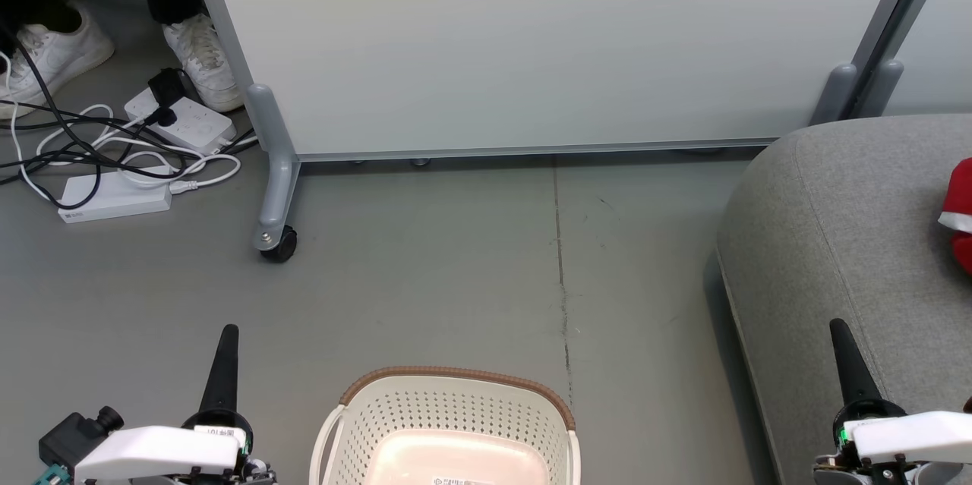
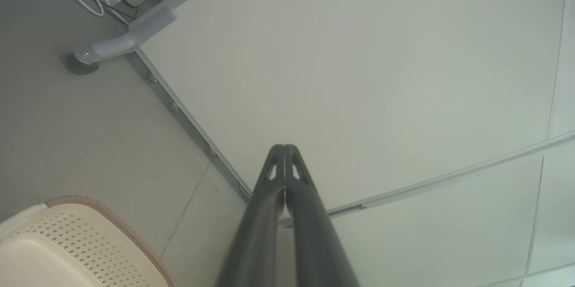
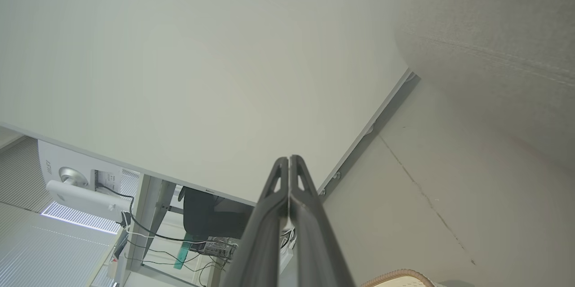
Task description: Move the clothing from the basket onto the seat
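The cream-white basket (image 1: 448,424) with a brown rim stands on the floor at the bottom centre of the head view, its pale bottom bare; its corner (image 2: 76,242) also shows in the left wrist view. The grey seat (image 1: 843,234) fills the right side, and red clothing (image 1: 963,215) with a white part lies on it at the right edge. My left gripper (image 1: 228,332) is shut and holds nothing, left of the basket. My right gripper (image 1: 837,324) is shut and holds nothing, over the seat. Both fingers meet in each wrist view (image 2: 284,147) (image 3: 289,158).
A pale grey wheeled partition panel (image 1: 531,45) stands behind, with a castor leg (image 1: 275,234). Power strips and cables (image 1: 121,159) lie on the floor at the far left, beside a person's white shoes (image 1: 201,60). Bare grey floor lies between basket, panel and seat.
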